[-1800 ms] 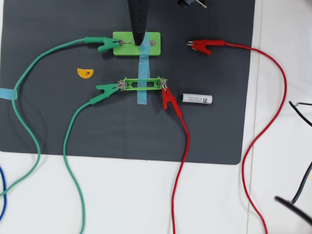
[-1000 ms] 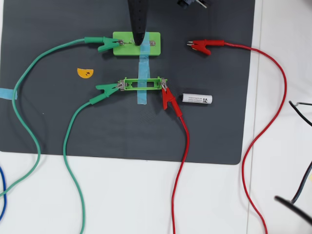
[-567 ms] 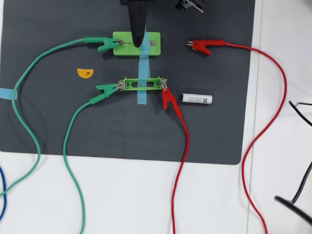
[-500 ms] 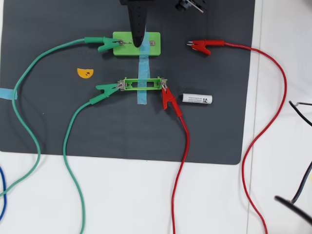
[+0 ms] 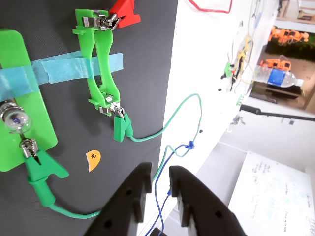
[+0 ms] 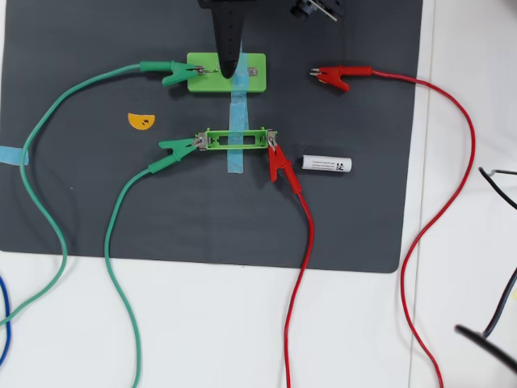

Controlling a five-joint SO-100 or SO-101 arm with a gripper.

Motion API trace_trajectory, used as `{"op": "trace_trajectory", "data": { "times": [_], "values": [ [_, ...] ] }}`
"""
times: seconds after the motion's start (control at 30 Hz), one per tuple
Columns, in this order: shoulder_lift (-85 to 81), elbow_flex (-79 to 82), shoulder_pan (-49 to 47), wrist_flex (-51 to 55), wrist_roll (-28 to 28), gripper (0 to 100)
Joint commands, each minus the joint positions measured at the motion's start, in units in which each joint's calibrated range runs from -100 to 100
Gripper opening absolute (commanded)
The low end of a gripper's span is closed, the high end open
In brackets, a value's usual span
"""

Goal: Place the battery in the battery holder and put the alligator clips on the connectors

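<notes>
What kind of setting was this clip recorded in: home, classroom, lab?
Probably an electronics or robotics lab bench. A dark work mat on a white table carries a taped-down battery holder and alligator clips; the wrist view shows a whiteboard and cluttered shelves behind.

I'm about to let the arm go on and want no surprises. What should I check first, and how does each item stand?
1. Battery lying free on the mat, clear of wires: ok.
2. Battery holder empty and taped down: ok.
3. Clips on both holder tabs: ok.
4. Loose red clip on the light-green block: not ok.
5. Gripper empty, fingers slightly apart: ok.
6. Battery polarity: cannot tell.
</notes>
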Motion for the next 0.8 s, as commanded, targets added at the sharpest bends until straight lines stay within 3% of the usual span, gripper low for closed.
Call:
{"op": "trace_trajectory", "data": {
  "times": [0.0, 0.5, 0.77],
  "values": [
    [-0.6, -0.8, -0.9, 0.0, 0.0, 1],
    [0.4, -5.7, -3.1, 0.2, -0.3, 1],
    [21.1, -22.3, -10.8, 0.2, -0.5, 1]
  ]
}}
